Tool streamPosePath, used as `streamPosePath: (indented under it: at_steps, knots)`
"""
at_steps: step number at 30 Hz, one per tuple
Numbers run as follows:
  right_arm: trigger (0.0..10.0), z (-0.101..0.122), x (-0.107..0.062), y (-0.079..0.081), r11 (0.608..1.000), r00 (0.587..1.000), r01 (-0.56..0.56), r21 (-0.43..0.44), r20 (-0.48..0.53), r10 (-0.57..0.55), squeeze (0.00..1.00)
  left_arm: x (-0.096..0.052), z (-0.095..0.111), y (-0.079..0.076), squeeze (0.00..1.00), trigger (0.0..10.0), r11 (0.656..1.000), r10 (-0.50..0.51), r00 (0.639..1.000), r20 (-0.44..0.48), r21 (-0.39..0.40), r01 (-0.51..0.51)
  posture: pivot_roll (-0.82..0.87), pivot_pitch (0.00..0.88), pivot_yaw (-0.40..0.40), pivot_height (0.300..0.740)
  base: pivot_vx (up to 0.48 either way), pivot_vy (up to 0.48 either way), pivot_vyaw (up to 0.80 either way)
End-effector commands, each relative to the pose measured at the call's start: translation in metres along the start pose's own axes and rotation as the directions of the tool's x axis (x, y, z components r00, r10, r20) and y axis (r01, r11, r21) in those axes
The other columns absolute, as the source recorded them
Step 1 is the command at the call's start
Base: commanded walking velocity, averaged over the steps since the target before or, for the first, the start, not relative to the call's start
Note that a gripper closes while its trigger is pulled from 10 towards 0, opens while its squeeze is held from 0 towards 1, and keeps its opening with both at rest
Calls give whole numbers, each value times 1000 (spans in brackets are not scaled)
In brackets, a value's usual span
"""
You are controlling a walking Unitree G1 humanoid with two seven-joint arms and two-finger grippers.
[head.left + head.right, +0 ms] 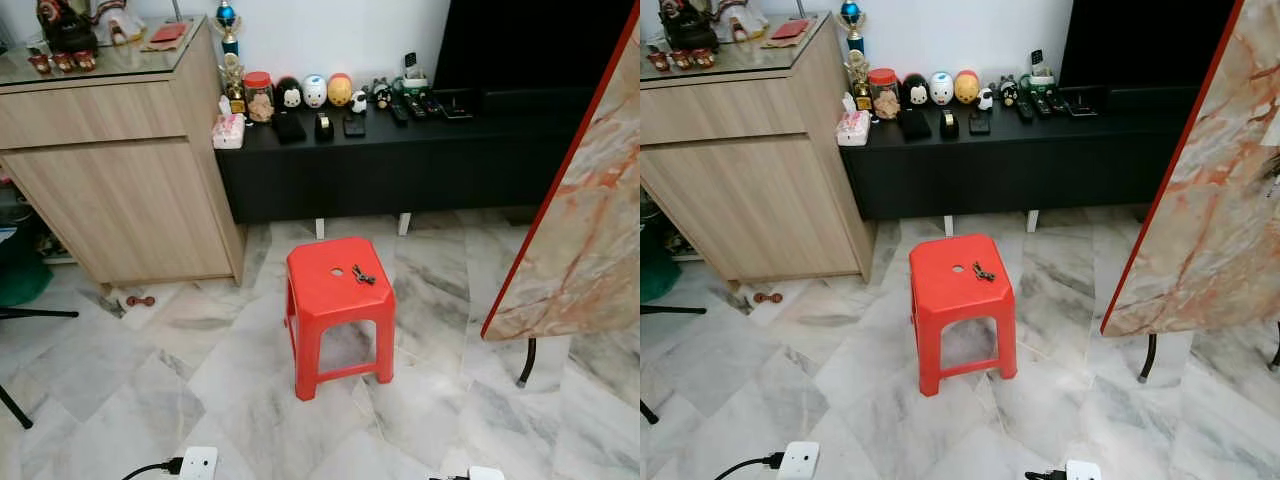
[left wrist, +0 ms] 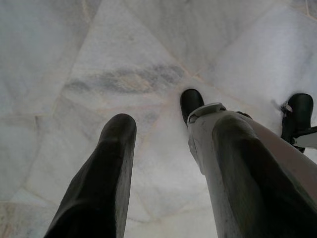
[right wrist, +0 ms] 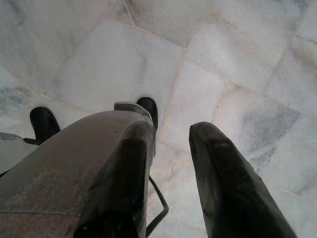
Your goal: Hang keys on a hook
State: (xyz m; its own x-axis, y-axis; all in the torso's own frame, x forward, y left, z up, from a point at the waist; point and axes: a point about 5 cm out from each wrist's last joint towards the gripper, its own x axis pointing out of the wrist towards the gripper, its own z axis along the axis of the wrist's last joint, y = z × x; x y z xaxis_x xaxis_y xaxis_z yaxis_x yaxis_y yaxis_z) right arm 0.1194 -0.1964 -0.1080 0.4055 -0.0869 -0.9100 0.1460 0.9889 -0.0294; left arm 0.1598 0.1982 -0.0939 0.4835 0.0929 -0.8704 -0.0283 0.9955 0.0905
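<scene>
A small bunch of dark keys [image 1: 363, 274] lies on the seat of a red plastic stool [image 1: 335, 300], just to the right of the round centre hole. The stool stands on the marble floor in the middle of the room, a step or two ahead of me. Both arms hang at my sides. In the left wrist view my left gripper [image 2: 176, 129] points down at the floor tiles, open with nothing between its fingers, beside my own leg and feet. My right gripper [image 3: 173, 131] hangs the same way, open and holding nothing.
A wooden cabinet [image 1: 110, 170] stands at the left. A low black bench [image 1: 400, 165] with figurines and remotes runs along the back wall. A marble-patterned tabletop [image 1: 590, 230] on a black leg [image 1: 526, 362] juts in at the right. White power strips [image 1: 197, 463] lie on the near floor.
</scene>
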Motion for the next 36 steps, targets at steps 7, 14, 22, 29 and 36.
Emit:
streamPosePath:
  at_steps: [7, 14, 22, 29, 36]
  knots:
    - [10000, 3, 0, 0, 999, 1000, -5, -41, 10, 5, 0, 0, 0, 0, 0, 10000, 1000, -18, 1000, -10, 20, 18, -67, 0, 10, 740, 75, 0, 118]
    - [10000, 5, 0, -1, 1000, 999, 23, 5, 42, -23, 0, 0, 0, 0, 0, 10000, 1000, -21, 1000, -11, 19, 21, -65, 3, 9, 740, 275, 0, 386]
    - [10000, 6, 0, -1, 1000, 999, 18, 6, 48, -19, 0, 0, 1, -1, 0, 10000, 1000, -23, 1000, -8, 21, 23, -65, 0, 9, 740, 337, 0, 0]
    - [10000, 6, 0, -1, 1000, 999, 16, -1, 48, -16, 0, 0, 1, -1, 0, 10000, 999, -22, 1000, -7, 24, 22, -67, 0, 9, 740, 360, 0, 0]
    - [10000, 7, 0, -1, 1000, 999, 19, -2, 49, -19, 0, 0, 2, -1, 0, 10000, 999, -25, 1000, -6, 26, 25, -72, 0, 9, 740, 365, 0, 0]
